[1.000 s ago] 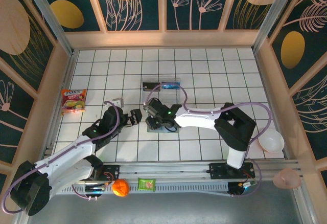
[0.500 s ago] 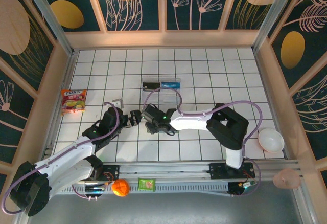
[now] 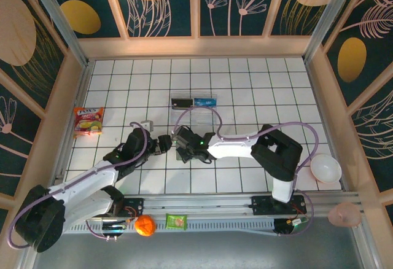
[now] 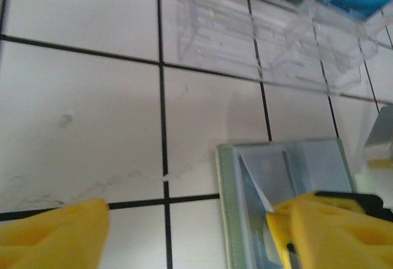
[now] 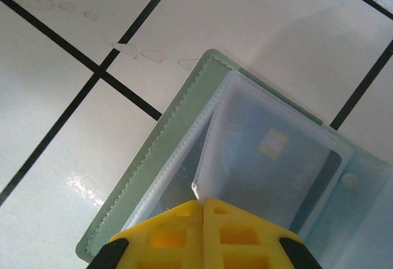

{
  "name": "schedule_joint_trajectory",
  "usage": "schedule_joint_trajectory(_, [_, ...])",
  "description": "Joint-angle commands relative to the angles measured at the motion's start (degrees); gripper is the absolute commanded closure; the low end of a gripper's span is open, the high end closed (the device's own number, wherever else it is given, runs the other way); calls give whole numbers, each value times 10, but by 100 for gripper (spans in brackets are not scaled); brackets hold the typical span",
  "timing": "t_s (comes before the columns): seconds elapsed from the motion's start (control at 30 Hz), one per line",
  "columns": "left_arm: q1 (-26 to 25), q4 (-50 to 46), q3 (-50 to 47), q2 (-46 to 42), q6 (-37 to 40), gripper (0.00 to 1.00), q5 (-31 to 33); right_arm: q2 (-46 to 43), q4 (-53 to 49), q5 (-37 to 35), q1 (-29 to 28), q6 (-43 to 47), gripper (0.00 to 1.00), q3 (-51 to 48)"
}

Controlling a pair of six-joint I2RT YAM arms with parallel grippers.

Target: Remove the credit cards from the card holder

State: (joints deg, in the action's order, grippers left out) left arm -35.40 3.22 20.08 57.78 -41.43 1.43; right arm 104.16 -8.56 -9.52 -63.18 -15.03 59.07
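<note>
Tiles, white with dark grout, cover the surface (image 3: 245,78) between dark floral walls (image 3: 245,5). The right end effector (image 5: 201,202) pinches a clear pocket of the card holder (image 5: 161,149); the left end effector (image 4: 187,210) is spread.

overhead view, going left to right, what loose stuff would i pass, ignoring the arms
snack packet → orange ball → clear tray → white bowl
</note>
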Motion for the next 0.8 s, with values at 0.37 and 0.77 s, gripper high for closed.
schedule_joint_trajectory(0.37, [-5,177,-6,132,-14,87,-144,-86,120,99,46,-31,100,-80])
schedule_joint_trajectory(0.77, [-23,212,24,241,-15,100,-172,-83,124,100,45,-47,100,-82])
